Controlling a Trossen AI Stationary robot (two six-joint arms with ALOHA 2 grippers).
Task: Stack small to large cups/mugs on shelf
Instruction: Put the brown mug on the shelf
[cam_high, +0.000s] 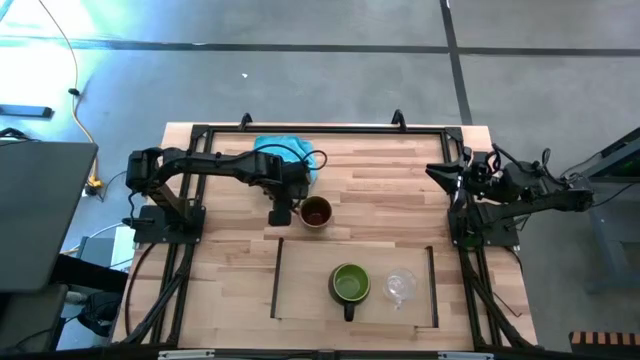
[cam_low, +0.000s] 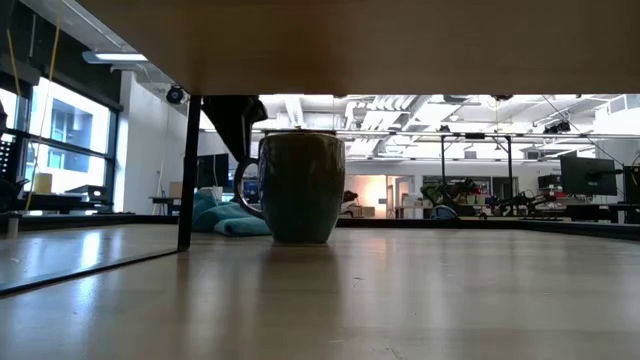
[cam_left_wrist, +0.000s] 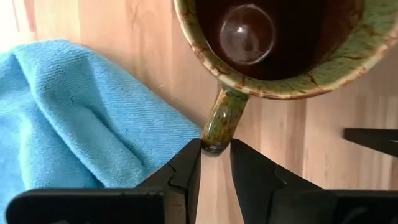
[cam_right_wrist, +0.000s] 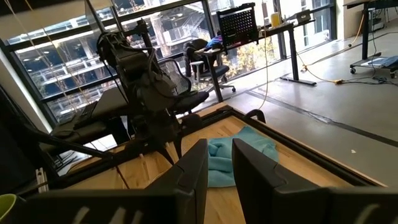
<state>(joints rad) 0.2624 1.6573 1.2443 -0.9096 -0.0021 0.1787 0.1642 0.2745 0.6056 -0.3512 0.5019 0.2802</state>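
Pale striped planks make up the worktop (cam_high: 380, 190), framed by a thin black rail. Nearest its front edge lies the shelf (cam_high: 300, 285), a flat blond board with slim dark rails along both short sides. On it stand two vessels just beside each other: a round green mug (cam_high: 350, 284) with its handle turned toward the front edge, and a small clear glass cup (cam_high: 400, 286), glossy and see-through.

Farther back, off the shelf, sits the brown mug (cam_high: 315, 213). Up close its rim shows a mottled green-brown glaze, cracked and shiny, with a dark, wet-looking inside and a curved loop handle. The left pincer (cam_left_wrist: 215, 163) has its two dark, angular fingers (cam_left_wrist: 186, 171) clamped on the outer end of that handle, the mug upright on the wood. From worktop height the mug (cam_low: 297, 186) looks squat and barrel-shaped.

Just behind the left arm a turquoise cloth (cam_high: 283, 152) lies crumpled, soft and nubby like towelling.

Off at the right edge the right pincer (cam_right_wrist: 217, 163) waits above the worktop, its fingers nearly together with a narrow gap, gripping nothing.
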